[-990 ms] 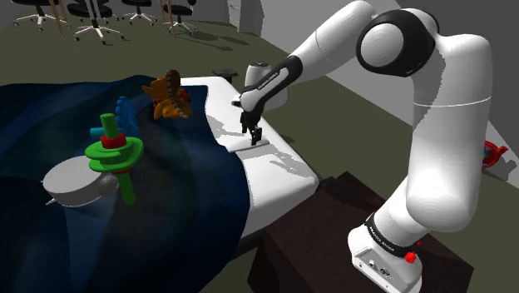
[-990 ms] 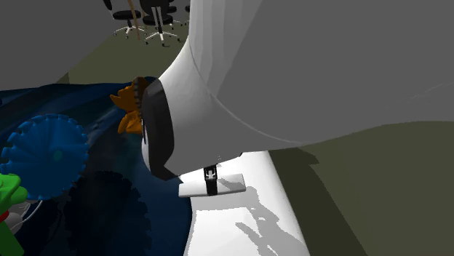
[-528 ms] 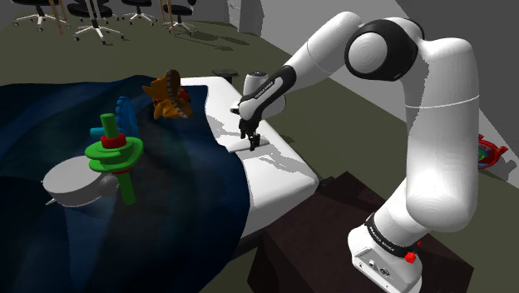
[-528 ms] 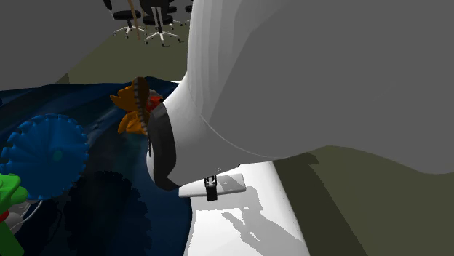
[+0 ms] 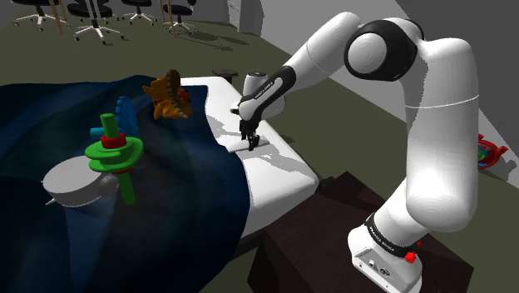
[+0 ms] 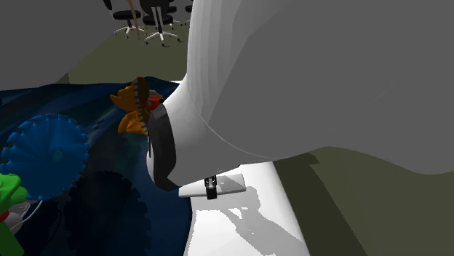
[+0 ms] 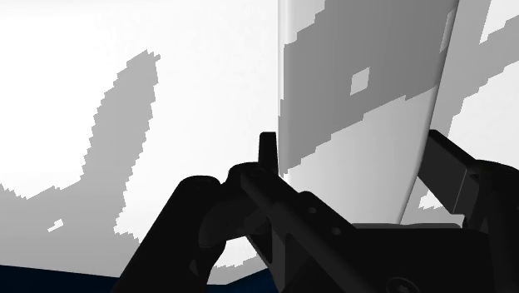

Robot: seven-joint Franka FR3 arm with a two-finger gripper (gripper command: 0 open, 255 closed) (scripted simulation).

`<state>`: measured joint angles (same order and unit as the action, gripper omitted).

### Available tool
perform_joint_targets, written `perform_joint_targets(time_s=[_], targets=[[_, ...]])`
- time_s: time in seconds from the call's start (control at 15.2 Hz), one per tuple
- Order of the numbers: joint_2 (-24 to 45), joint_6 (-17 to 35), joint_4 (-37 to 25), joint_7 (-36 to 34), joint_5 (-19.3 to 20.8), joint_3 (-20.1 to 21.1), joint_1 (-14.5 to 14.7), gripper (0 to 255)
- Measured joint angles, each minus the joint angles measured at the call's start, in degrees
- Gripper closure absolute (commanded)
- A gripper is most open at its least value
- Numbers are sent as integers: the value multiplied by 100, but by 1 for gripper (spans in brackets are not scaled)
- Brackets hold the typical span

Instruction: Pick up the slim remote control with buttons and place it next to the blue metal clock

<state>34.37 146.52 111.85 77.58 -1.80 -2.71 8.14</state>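
Wrist view: the all-black two-finger gripper [image 7: 353, 158] has its jaws clamped on both long edges of the slim pale-grey flat remote [image 7: 358, 125], which lies on the white surface [image 7: 208, 83].

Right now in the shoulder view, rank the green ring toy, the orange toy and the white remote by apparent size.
1. green ring toy, clearly largest
2. orange toy
3. white remote, smallest, though the gripper covers part of it
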Motion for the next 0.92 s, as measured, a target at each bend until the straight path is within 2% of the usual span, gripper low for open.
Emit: perform_joint_targets(time_s=[0.53,0.92], targets=[[1,0,0,0,0,0,0,255],[-321,-258,64,-15,19,-16,17,255]])
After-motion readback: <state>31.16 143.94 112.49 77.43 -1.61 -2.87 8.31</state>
